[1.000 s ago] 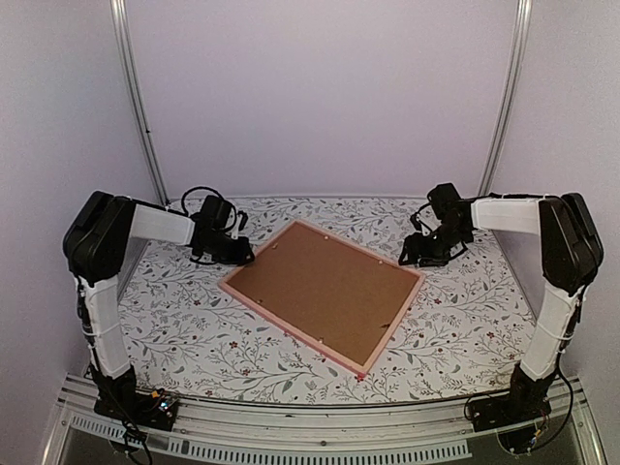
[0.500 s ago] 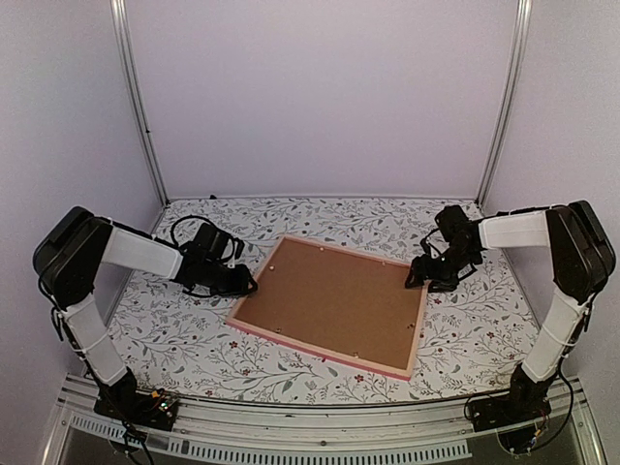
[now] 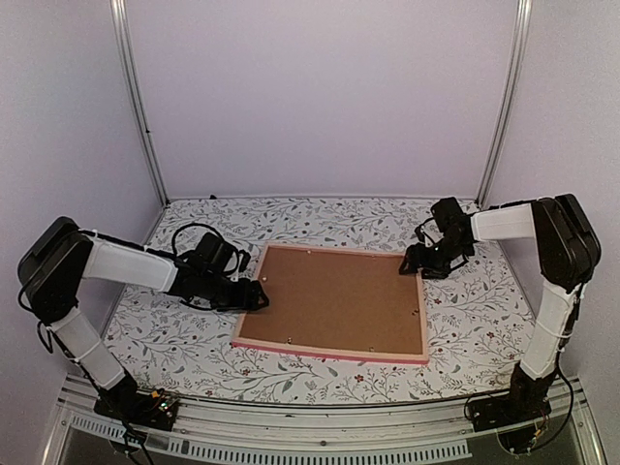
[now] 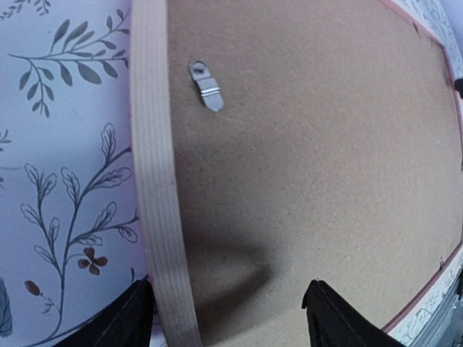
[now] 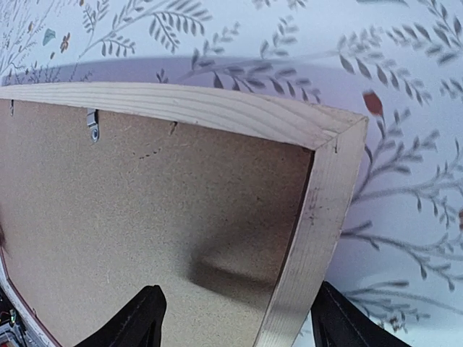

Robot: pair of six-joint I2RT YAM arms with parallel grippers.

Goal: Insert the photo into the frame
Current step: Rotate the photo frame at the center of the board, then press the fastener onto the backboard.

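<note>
Frame [image 3: 329, 351]: we record it lying back-up in the middle of the table [image 3: 465, 320], its long sides running left to right and its pink near rail facing the arm bases.
Backing board [image 3: 334, 300]: plain brown, seated inside the rails; a small metal clip [image 4: 206, 85] is turned over it by the left rail.
Photo: not visible in any view; we cannot tell whether it lies under the board.
Left gripper [image 3: 254, 295]: low at the frame's left rail, jaws wide. In the wrist view the pale rail [image 4: 155, 181] runs between the two fingers, close to the left one.
Right gripper [image 3: 412, 263]: low at the far right corner, jaws wide and astride that wooden corner [image 5: 318, 137].
Contact: we cannot tell whether any finger touches the wood.
</note>
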